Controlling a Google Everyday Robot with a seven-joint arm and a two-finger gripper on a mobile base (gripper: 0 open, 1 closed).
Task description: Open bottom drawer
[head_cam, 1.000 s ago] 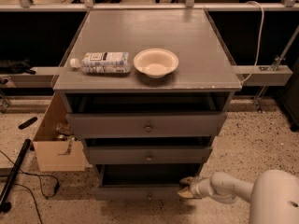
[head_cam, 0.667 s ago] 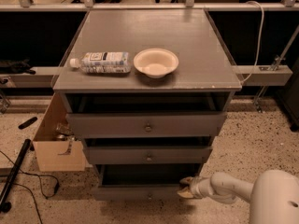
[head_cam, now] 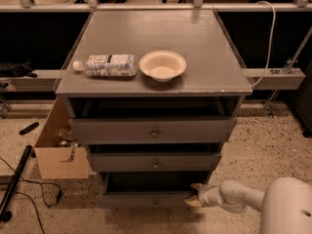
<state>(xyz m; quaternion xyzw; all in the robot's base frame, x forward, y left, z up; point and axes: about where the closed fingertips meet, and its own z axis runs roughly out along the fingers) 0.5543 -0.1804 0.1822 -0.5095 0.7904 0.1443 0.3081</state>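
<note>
The bottom drawer (head_cam: pixel 146 199) is the lowest of three grey drawers in the cabinet. It stands pulled out a little, with a dark gap above its front panel and a small round knob (head_cam: pixel 155 203) at its centre. My gripper (head_cam: pixel 194 195) comes in from the lower right on a white arm (head_cam: pixel 239 196) and sits at the right end of the bottom drawer's front panel, touching its top edge. The middle drawer (head_cam: pixel 155 162) and top drawer (head_cam: pixel 153 129) are above it, each slightly out.
A plastic water bottle (head_cam: pixel 106 65) lies on its side beside a white bowl (head_cam: pixel 162 65) on the cabinet top (head_cam: pixel 204 43). An open cardboard box (head_cam: pixel 58 147) stands on the speckled floor left of the cabinet. A black pole and cable (head_cam: pixel 14 179) lie at far left.
The bottom drawer is still out about as far as before. The gripper stays at its right end.
</note>
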